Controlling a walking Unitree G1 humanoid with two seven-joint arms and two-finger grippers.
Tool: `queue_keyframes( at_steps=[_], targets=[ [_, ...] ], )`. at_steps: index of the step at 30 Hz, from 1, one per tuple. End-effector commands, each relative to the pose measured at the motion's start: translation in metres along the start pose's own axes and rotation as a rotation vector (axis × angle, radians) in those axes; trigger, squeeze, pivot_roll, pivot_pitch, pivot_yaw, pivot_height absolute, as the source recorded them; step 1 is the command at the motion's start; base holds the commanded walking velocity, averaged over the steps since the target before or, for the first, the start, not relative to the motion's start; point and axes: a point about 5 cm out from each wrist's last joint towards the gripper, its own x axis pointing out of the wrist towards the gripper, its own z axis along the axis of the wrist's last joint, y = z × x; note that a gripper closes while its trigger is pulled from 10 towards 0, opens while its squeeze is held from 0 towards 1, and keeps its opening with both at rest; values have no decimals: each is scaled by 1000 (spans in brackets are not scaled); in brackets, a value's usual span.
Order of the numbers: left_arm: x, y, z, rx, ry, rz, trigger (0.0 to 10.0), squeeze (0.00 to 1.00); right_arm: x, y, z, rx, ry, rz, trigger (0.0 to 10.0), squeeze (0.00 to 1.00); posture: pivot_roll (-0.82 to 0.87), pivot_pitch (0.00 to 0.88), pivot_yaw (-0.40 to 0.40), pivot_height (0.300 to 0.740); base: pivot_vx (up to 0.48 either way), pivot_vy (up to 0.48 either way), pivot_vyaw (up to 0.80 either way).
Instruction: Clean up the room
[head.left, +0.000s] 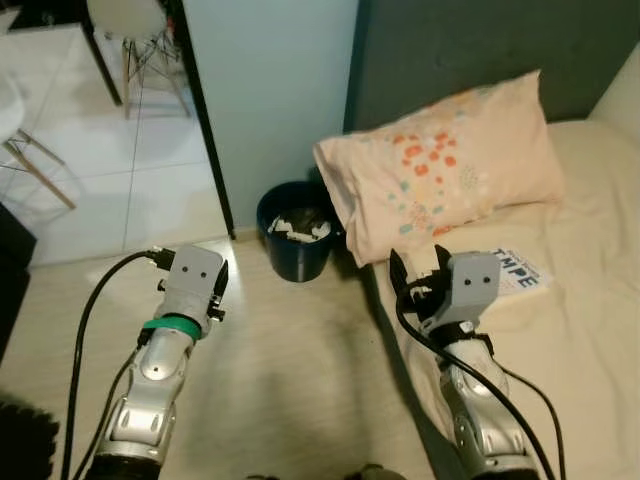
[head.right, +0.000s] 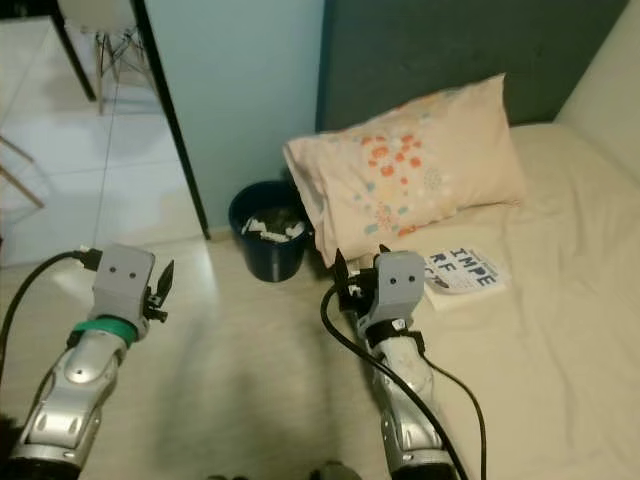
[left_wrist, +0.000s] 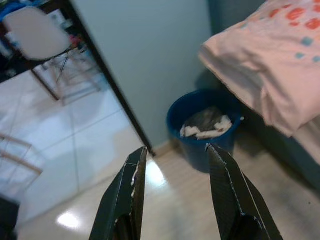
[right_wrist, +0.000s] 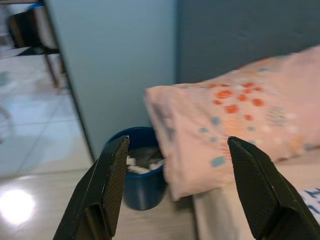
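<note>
I'm looking down at a dark blue round plastic bin holding crumpled white paper scraps, standing on the pale wood-look floor against the light blue wall, just beside the corner of the bed. A peach pillow with orange and teal spots leans on the dark grey headboard and overhangs the cream mattress edge, its corner nearly over the bin. A white paperback with blue lettering lies on the mattress beside my right gripper, whose fingers are spread wide and empty. My left gripper hovers over the floor, fingers parted, holding nothing. A black door frame and a white chair stand beyond.
</note>
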Motion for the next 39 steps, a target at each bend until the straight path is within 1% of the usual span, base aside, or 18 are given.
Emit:
queue_keyframes(
  at_steps=[1,9,39],
  targets=[
    [-1,-6,-3,2,11,-20,10000,0,-4,-8,-5,-2,27,-29,10000,0,-97,57,70,740,480,0,-800],
    [-1,-7,-3,0,12,-19,10000,0,-4,-8,-5,-4,27,-27,10000,0,-97,60,69,740,480,0,-726],
    [-2,-7,-5,0,19,-17,10000,0,-4,-6,-5,-4,28,-9,10000,0,-98,64,68,740,480,0,0]
  ],
)
